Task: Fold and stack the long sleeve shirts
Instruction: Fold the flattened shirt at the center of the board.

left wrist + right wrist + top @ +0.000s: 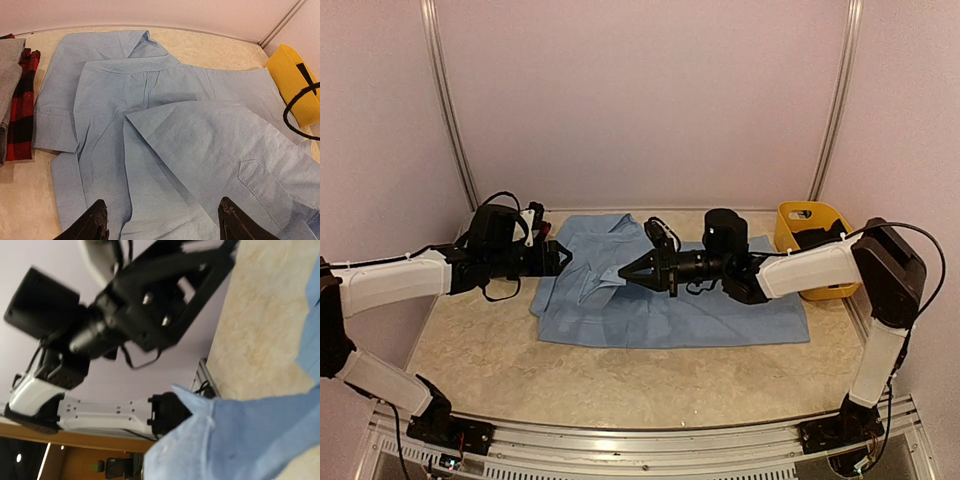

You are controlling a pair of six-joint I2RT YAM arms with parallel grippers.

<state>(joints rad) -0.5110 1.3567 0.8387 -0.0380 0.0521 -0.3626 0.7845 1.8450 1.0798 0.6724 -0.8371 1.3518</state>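
Grey shirt (9,70) and plaid shirt (22,105) lie near the far-left corner of the surface (620,380). The left end effector (563,258) gapes wide over the light blue shirt (720,315), which is spread mid-surface. The right end effector (625,272) pinches a fold of it. A yellow basket (810,225) stands in the far-right corner.

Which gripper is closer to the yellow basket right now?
Right. The right gripper pinches the light blue shirt mid-table, left of the yellow basket; the left gripper sits farther left, open.

A light blue shirt (720,310) lies spread across the middle of the table (620,385). The right gripper (625,272) pinches a raised fold near the shirt's left side. The left gripper (563,257) hovers at its left edge. A yellow basket (800,215) stands far right.
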